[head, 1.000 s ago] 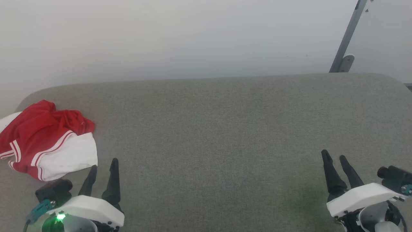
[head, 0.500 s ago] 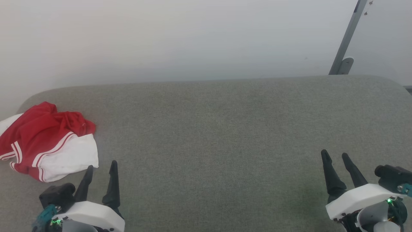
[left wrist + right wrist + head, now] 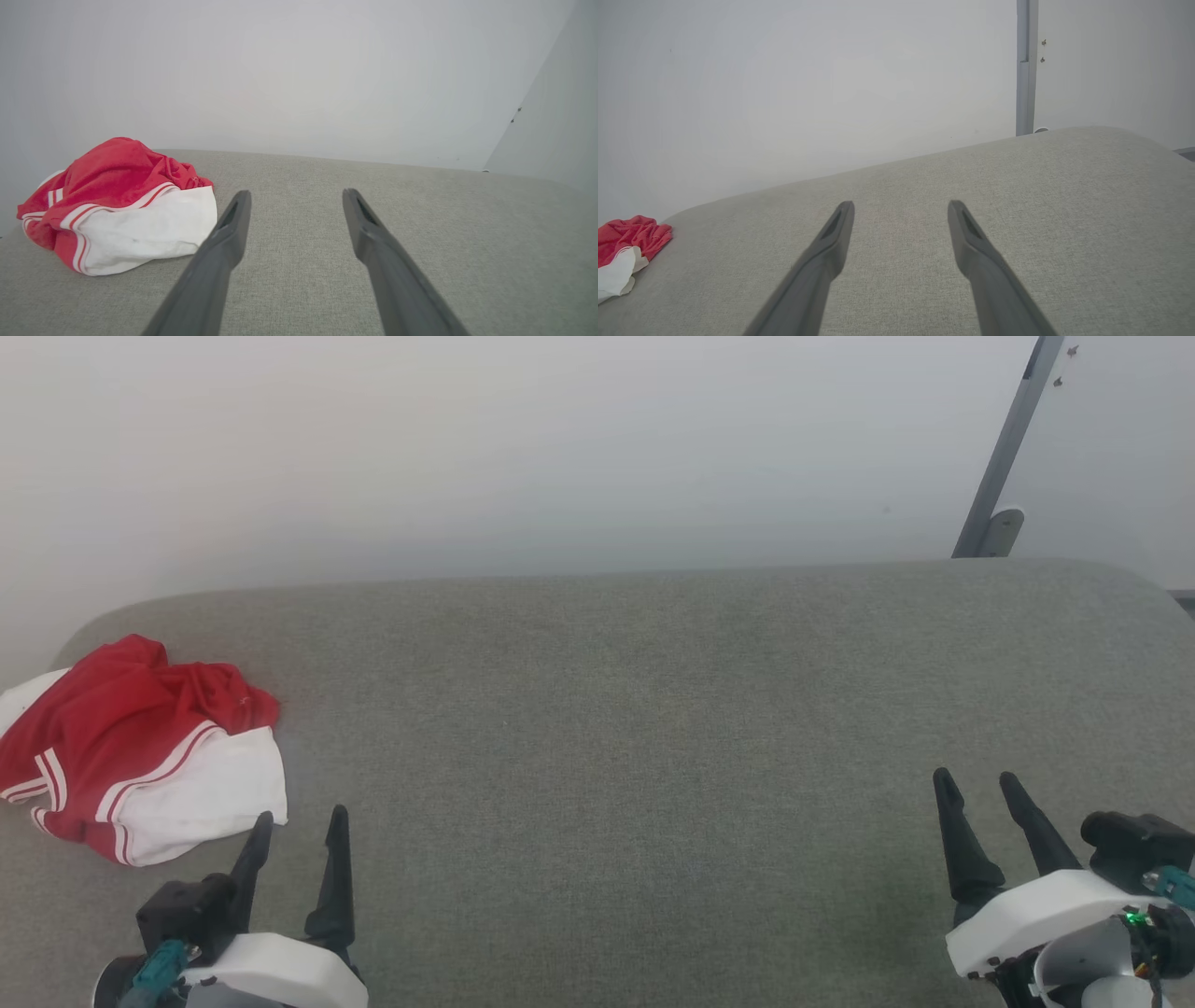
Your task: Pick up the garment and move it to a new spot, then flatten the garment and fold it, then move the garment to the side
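The garment (image 3: pixel 140 747) lies crumpled in a heap at the far left of the grey cushion (image 3: pixel 653 728), red cloth on top and a white sleeve with red stripes in front; its print is hidden. In the left wrist view the garment (image 3: pixel 117 205) sits left of my fingers, and it is small at the left edge of the right wrist view (image 3: pixel 626 247). My left gripper (image 3: pixel 301 817) stands open just right of and below the heap, holding nothing. At the lower right my right gripper (image 3: pixel 977 779) is open and holds nothing.
A pale wall (image 3: pixel 560 448) rises behind the cushion. A grey metal post (image 3: pixel 1008 439) with a bracket stands at the back right. The cushion's rounded left end is just beyond the garment.
The picture has shifted slightly, so the camera moved. The left gripper has sunk lower in the view and edged right. The garment has kept its place on the cushion.
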